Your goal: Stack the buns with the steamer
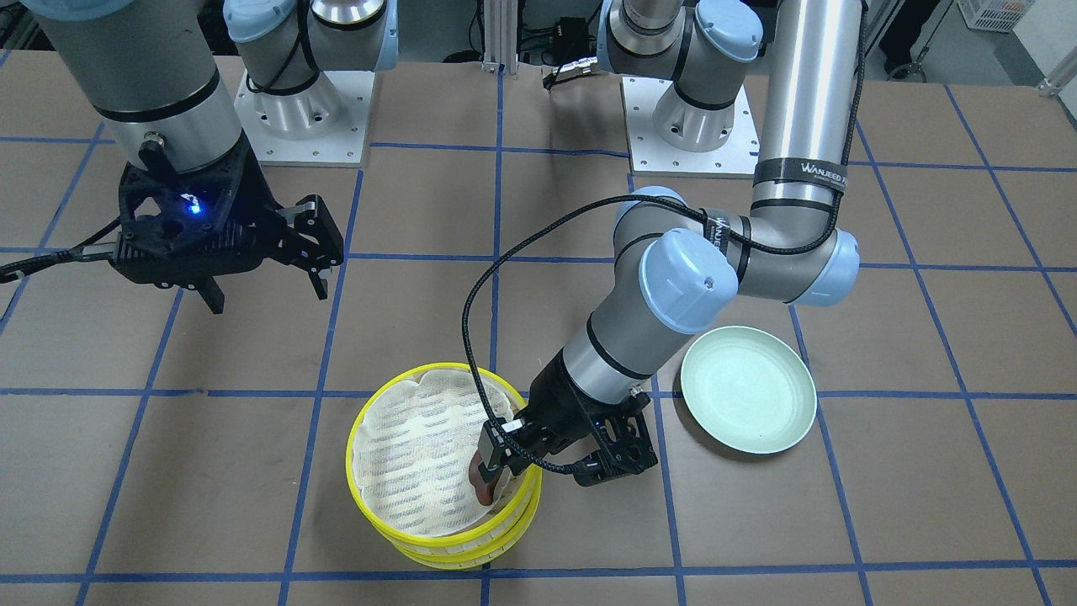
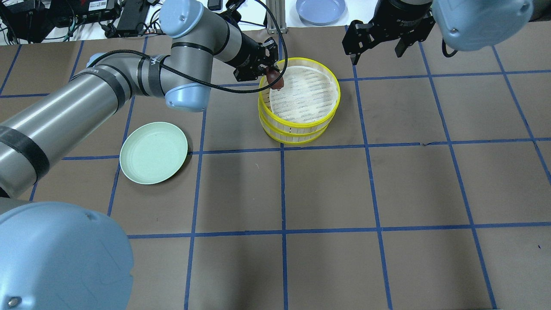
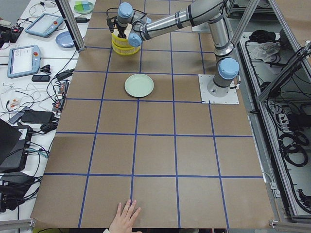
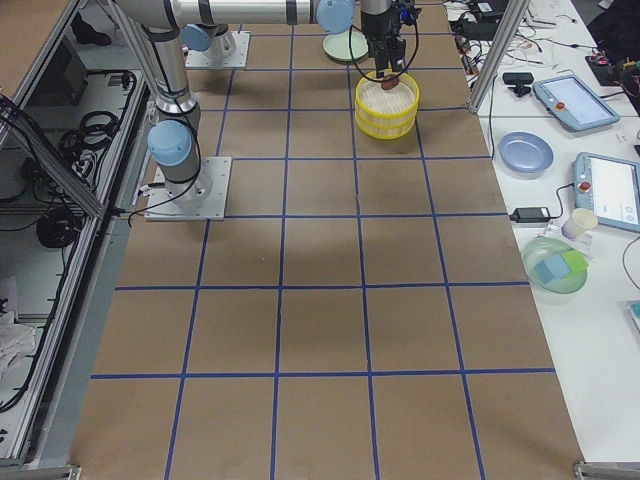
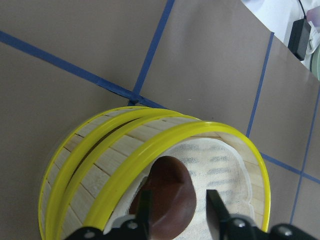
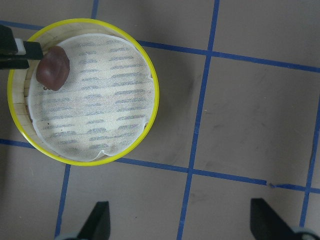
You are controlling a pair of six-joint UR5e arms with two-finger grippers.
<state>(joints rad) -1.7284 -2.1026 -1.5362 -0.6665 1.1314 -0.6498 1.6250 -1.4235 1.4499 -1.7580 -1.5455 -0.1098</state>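
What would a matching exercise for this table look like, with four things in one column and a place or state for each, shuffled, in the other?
Column one:
1. dark red-brown bun
2. pale green plate
3. steamer trays
4. right gripper

Column two:
A. stacked one on the other
B. open, holding nothing
C. let go by the left gripper, just inside the top tray's rim
D. flat on the table, apart from the trays

Pairs: 1-C, 2-D, 3-A, 4-B
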